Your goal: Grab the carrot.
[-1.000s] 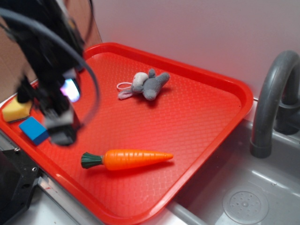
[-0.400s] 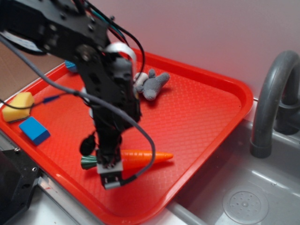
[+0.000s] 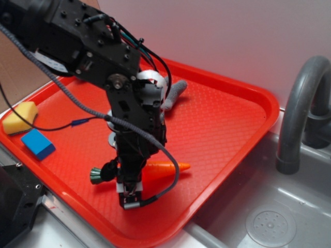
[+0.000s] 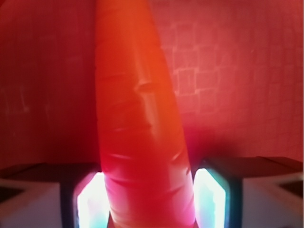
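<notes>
Claw (image 4: 147,199): lowered over the carrot, its two fingers (image 4: 88,202) standing on either side of the thick end; whether they press it I cannot tell.
Carrot (image 3: 165,167): lying on the red tray (image 3: 227,129) near its front edge, tip pointing right, green stem (image 3: 96,175) left of the arm.

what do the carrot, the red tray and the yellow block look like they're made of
Carrot: likely hard plastic, glossy, with highlights and moulded ridges.
Red tray: probably rigid plastic, with a fine embossed grid texture.
Yellow block: perhaps foam sponge, matte with soft rounded edges; hard to confirm.
</notes>
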You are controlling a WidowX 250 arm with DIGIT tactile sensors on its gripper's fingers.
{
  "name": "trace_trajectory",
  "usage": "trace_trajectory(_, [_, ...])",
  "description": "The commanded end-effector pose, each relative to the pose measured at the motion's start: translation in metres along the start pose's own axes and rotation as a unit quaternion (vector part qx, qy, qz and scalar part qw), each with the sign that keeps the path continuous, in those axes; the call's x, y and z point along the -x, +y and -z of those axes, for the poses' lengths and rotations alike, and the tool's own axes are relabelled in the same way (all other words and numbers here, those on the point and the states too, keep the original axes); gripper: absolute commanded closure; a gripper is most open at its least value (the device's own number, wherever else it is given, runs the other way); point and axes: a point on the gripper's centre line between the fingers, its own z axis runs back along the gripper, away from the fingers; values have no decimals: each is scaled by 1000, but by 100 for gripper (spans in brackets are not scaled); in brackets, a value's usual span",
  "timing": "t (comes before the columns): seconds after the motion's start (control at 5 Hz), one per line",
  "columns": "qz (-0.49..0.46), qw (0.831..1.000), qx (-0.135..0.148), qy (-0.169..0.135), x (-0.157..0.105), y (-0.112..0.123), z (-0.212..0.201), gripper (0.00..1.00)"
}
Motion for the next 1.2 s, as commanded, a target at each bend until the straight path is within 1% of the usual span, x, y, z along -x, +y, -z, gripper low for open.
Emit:
trace_trajectory(0.0, [-62, 996, 41, -52, 18, 24, -41, 100])
trace_trajectory(0.2, [-184, 982, 37, -22, 37, 56, -85, 100])
trace_trajectory(0.4, [-299, 949, 98, -11, 70, 91, -123, 100])
trace_trajectory(0.6, [-377, 919, 115, -14, 95, 110, -151, 100])
trace_trajectory(0.8, [-397, 907, 125, -56, 110, 118, -169, 100])
trace_trajectory(1.0, [-379, 918, 107, -51, 100, 115, -169, 100])
